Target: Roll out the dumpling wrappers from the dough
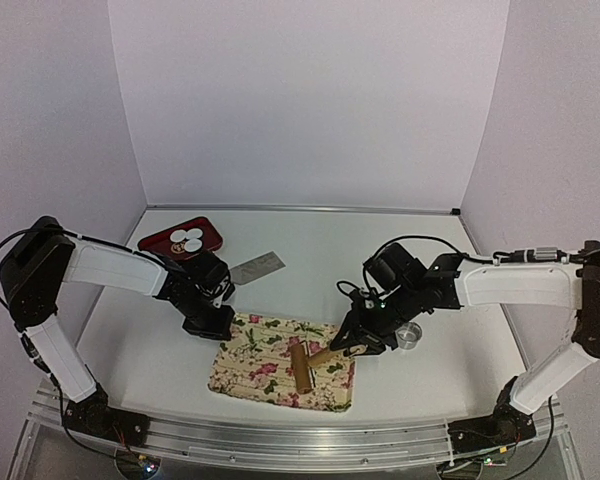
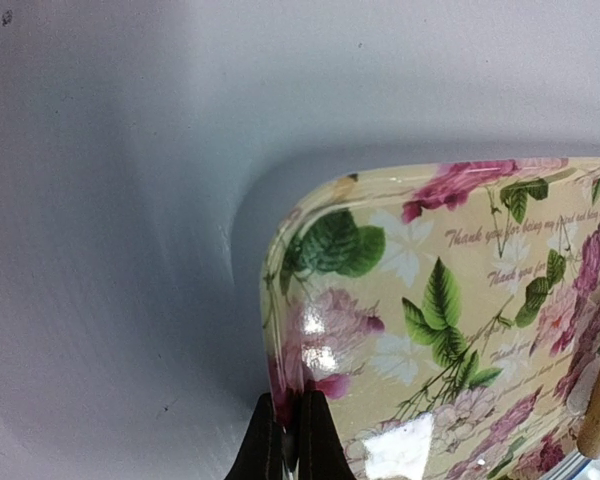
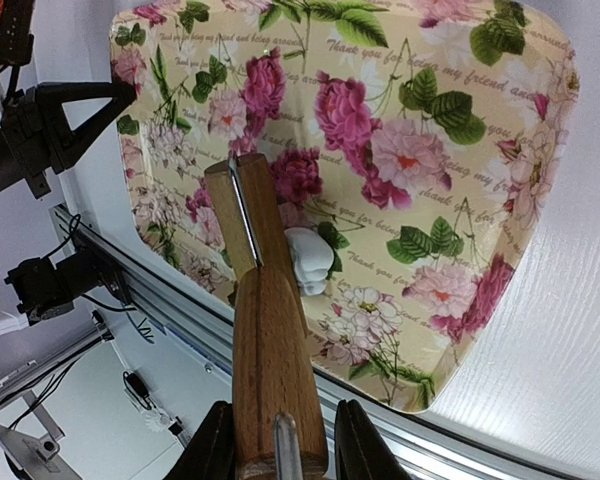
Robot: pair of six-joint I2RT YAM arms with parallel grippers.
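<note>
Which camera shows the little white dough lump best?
The right wrist view: the dough shows clearly beside the rolling pin on the floral tray. In the top external view it is too small to make out. The left wrist view shows only a tray corner and part of the rolling pin.

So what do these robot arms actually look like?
Both match. The left arm and right arm are smooth white tubes joined by chunky black joints, with thin black cables looping alongside. Each ends in a black gripper, left gripper and right gripper, with two slim dark fingers. I see no markings.
</note>
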